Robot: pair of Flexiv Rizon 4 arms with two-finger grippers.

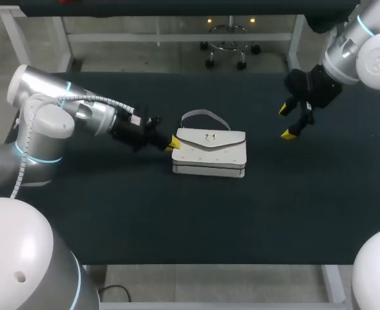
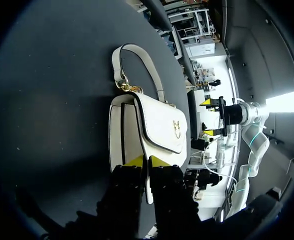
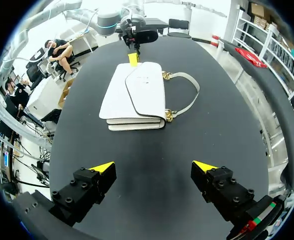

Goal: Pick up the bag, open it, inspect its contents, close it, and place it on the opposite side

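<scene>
White bag (image 1: 209, 152) lies flat near the middle of the dark surface (image 1: 177, 213), flap closed, its gold clasp (image 1: 209, 137) facing up and its handle (image 1: 203, 115) arching off the far edge. The left gripper (image 2: 147, 161) comes in low from the left and sits at the bag's left end; its fingers are drawn almost together, with the side edge of the front panel below the flap pinched between the yellow tips. The right gripper (image 1: 287, 122) hangs above the surface to the right and farther back, well apart from the bag, its fingers spread wide with nothing between them
</scene>
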